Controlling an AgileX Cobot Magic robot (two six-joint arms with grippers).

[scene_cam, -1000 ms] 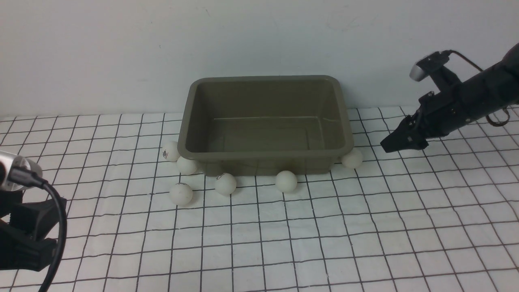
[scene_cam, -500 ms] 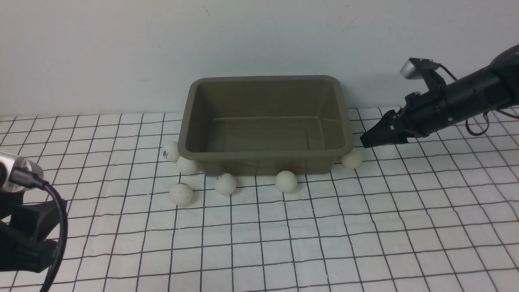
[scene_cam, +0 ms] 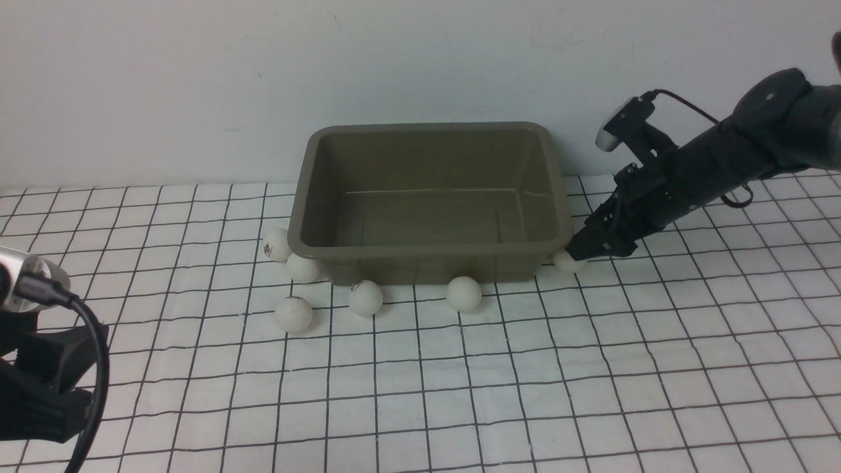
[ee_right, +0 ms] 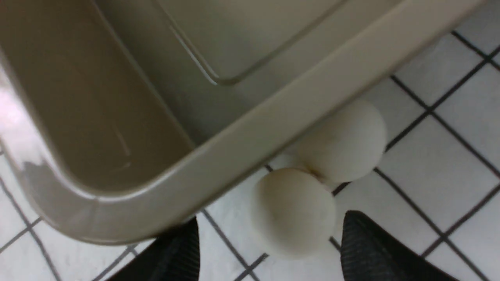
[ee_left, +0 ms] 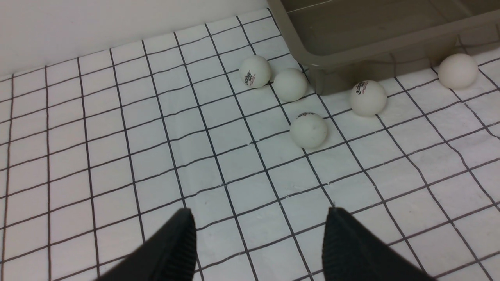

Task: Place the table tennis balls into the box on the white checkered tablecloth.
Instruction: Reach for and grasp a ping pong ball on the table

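Observation:
The olive-grey box [scene_cam: 427, 246] stands on the white checkered tablecloth [scene_cam: 460, 394] with nothing in it. Several table tennis balls lie along its front: two [scene_cam: 276, 244] [scene_cam: 303, 267] at the left corner, others [scene_cam: 293, 313] [scene_cam: 364, 297] [scene_cam: 464, 293] just in front. My right gripper [scene_cam: 579, 253] is low at the box's front right corner, open, its fingers straddling one ball [ee_right: 293, 212] without clamping it. A second ball [ee_right: 343, 140] touches that one, tucked under the rim. My left gripper [ee_left: 259, 212] hangs open over bare cloth, short of the left balls [ee_left: 308, 130].
A plain wall rises right behind the box. The box rim [ee_right: 273, 128] overhangs close beside my right gripper's fingers [ee_right: 371, 249]. A cable loops from the left wrist camera [scene_cam: 26, 282] at the near left edge.
My right arm has swung left and down, from out beside the box to the ball at its front right corner. The left arm and the other balls have not moved.

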